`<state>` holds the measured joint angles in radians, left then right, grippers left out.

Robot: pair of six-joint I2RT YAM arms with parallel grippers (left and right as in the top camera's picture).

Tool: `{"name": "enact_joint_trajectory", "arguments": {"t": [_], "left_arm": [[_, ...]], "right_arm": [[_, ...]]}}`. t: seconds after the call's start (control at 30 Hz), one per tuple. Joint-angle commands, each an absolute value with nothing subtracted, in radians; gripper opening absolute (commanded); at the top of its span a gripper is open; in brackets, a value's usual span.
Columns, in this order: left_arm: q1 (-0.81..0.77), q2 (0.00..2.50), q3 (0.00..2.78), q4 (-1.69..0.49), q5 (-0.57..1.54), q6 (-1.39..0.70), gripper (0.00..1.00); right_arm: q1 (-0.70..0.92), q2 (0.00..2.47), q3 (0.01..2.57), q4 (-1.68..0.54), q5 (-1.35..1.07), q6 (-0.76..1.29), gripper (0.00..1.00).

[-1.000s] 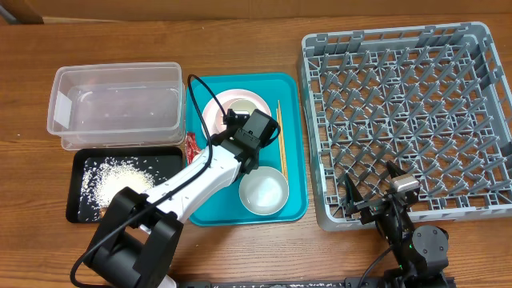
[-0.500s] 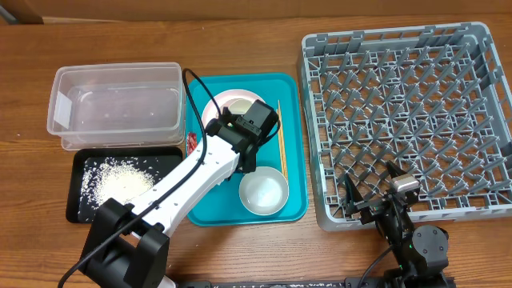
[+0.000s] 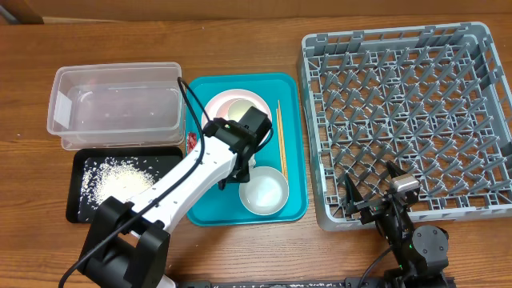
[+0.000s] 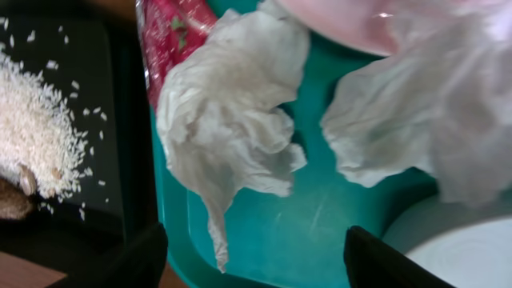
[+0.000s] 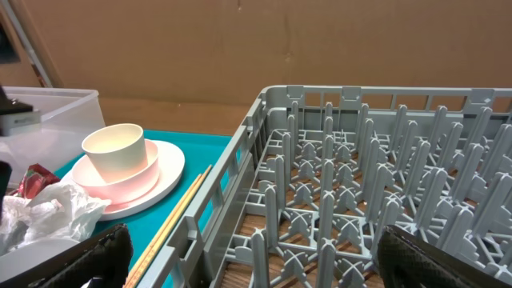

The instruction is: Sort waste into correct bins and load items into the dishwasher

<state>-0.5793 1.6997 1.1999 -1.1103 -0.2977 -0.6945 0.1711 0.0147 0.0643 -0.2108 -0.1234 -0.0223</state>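
Brown wooden table (image 3: 240, 48) carried all the things, with the teal serving tray (image 3: 294, 172) about in its middle. On the left part of this tray lay two crumpled napkins (image 4: 228, 120), loose on the teal floor. The left gripper (image 4: 256, 262) hung directly above them with its jaws spread wide. Nothing was between them, and neither finger touched the paper. I judge that the arm stood there because the napkins are waste and must leave the tray.

A red snack wrapper (image 4: 172, 40) lay at the tray's left rim, and one napkin overlapped it. At the far part of the tray stood the pink plate (image 3: 218, 108) with a small cup (image 5: 114, 148) stacked on it. The white bowl (image 3: 264, 192) sat at the near part, and the chopsticks (image 3: 280, 136) lay along the right side. Probably these dishes were gathered there for loading.

Left of the tray were the black tray (image 3: 80, 210) with the rice (image 3: 116, 180) and, behind it, the clear tub (image 3: 116, 100). Right of the tray stood the grey dish rack (image 3: 400, 112), where no dish was visible. The right gripper (image 5: 256, 268) was raised at its near end, its jaws fully apart and empty, seemingly parked.
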Motion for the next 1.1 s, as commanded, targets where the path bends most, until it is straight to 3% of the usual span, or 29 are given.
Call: {"name": "enact_joint_trajectory", "arguments": {"t": [0.0, 0.13, 0.4, 0.53, 0.57, 0.8, 1.07], "left_arm": [[-0.55, 1.686, 1.192, -1.129, -0.295, -0.748, 0.78], [-0.51, 1.686, 1.19, -1.127, -0.249, -0.745, 0.86], [-0.472, 1.686, 1.1, -1.004, -0.138, -0.701, 0.82], [-0.471, 1.686, 1.077, -0.978, -0.138, -0.699, 0.61], [-0.471, 1.686, 1.077, -0.974, -0.141, -0.698, 0.49], [-0.471, 1.686, 1.09, -0.955, -0.141, -0.678, 0.04], [-0.472, 1.686, 1.152, -0.963, -0.136, -0.64, 0.04]], "right_arm": [[0.175, 0.003, 0.065, -0.209, -0.125, -0.023, 1.0], [0.175, 0.003, 0.065, -0.209, -0.125, -0.023, 1.0], [0.175, 0.003, 0.065, -0.209, -0.125, -0.023, 1.0], [0.175, 0.003, 0.065, -0.209, -0.125, -0.023, 1.0], [0.175, 0.003, 0.065, -0.209, -0.125, -0.023, 1.0], [0.175, 0.003, 0.065, -0.209, -0.125, -0.023, 1.0], [0.175, 0.003, 0.065, -0.209, -0.125, -0.023, 1.0]]}}
